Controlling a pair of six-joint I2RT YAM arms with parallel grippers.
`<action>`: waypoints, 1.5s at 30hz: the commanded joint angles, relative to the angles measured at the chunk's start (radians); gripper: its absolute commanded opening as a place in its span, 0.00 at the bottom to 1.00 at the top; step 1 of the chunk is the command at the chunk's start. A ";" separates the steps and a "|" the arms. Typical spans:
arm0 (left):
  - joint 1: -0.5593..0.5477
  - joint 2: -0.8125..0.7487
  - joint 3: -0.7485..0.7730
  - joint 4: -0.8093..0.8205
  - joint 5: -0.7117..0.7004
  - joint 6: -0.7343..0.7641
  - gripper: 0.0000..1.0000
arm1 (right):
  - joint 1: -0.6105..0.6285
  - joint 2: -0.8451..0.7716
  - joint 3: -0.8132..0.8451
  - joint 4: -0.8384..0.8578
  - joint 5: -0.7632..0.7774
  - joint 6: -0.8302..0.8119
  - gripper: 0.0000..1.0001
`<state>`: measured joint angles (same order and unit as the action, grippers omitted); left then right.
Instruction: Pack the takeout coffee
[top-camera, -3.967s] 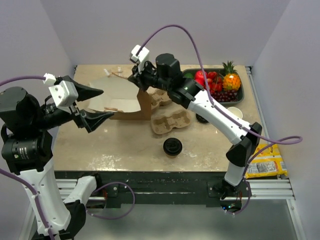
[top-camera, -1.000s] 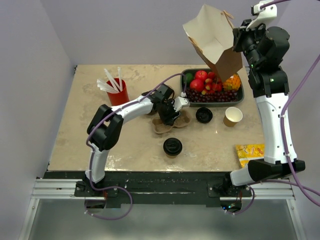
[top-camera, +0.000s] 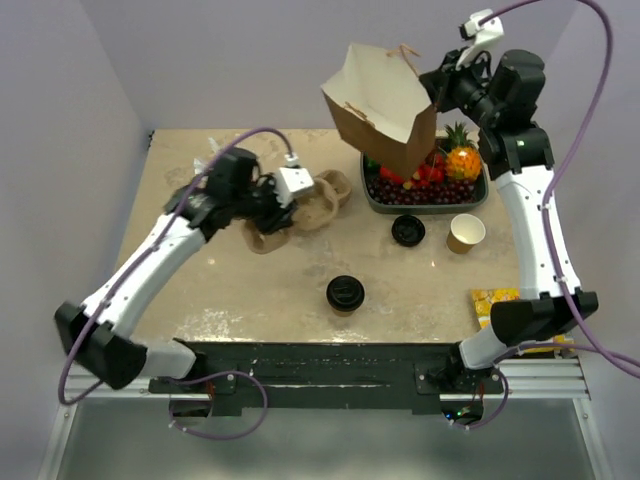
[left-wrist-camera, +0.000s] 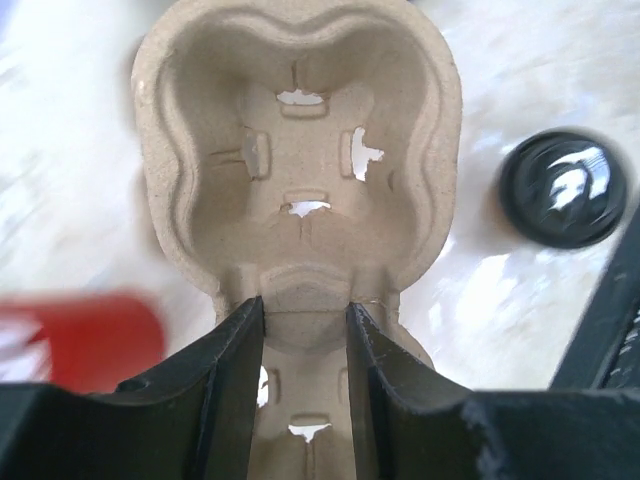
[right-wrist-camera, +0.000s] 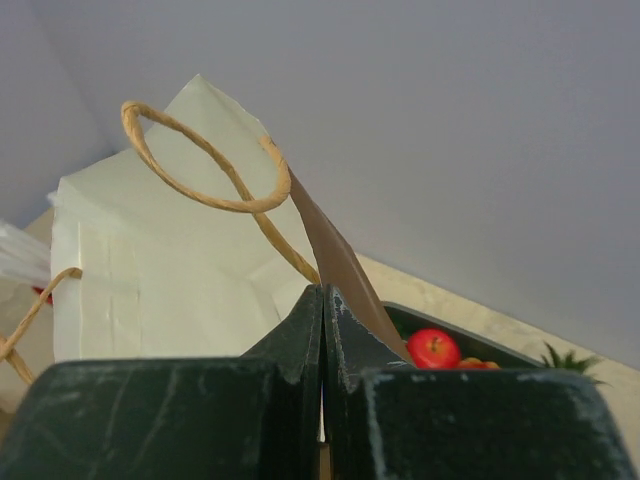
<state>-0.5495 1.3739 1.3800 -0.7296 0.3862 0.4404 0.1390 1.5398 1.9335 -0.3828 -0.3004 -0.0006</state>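
Observation:
The takeout coffee (top-camera: 344, 293), a cup under a black lid, stands alone near the table's front middle; its lid (left-wrist-camera: 565, 188) also shows at the right of the left wrist view. My left gripper (top-camera: 288, 205) (left-wrist-camera: 305, 310) is shut on the middle ridge of a pulp cup carrier (top-camera: 325, 195) (left-wrist-camera: 300, 150), left of the table's centre. My right gripper (top-camera: 432, 85) (right-wrist-camera: 323, 295) is shut on the rim of a brown paper bag (top-camera: 385, 105) (right-wrist-camera: 170, 270). The bag hangs high in the air, open, over the fruit tray.
A black tray of fruit (top-camera: 478, 195) sits at the back right. A loose black lid (top-camera: 407, 231) and a lidless paper cup (top-camera: 466, 232) stand in front of it. A yellow packet (top-camera: 495, 300) lies at the right front. A red blur (left-wrist-camera: 80, 335) shows behind the carrier.
The left gripper has closed on the carrier and carried it up and left from the table's centre. The right arm has swung the raised bag leftward and a little lower.

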 joint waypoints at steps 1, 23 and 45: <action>0.169 -0.171 -0.045 -0.175 -0.012 0.159 0.20 | 0.075 0.054 0.094 -0.005 -0.149 0.005 0.00; 0.462 -0.527 0.074 -0.134 -0.593 0.021 0.12 | 0.470 0.054 -0.051 -0.019 -0.293 -0.007 0.00; 0.503 -0.506 0.076 -0.082 0.244 -0.046 0.13 | 0.547 0.020 -0.358 0.015 -0.237 0.033 0.00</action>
<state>-0.0517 0.8757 1.5406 -0.8692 0.4187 0.4549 0.6788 1.5898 1.5879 -0.3573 -0.5682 0.0601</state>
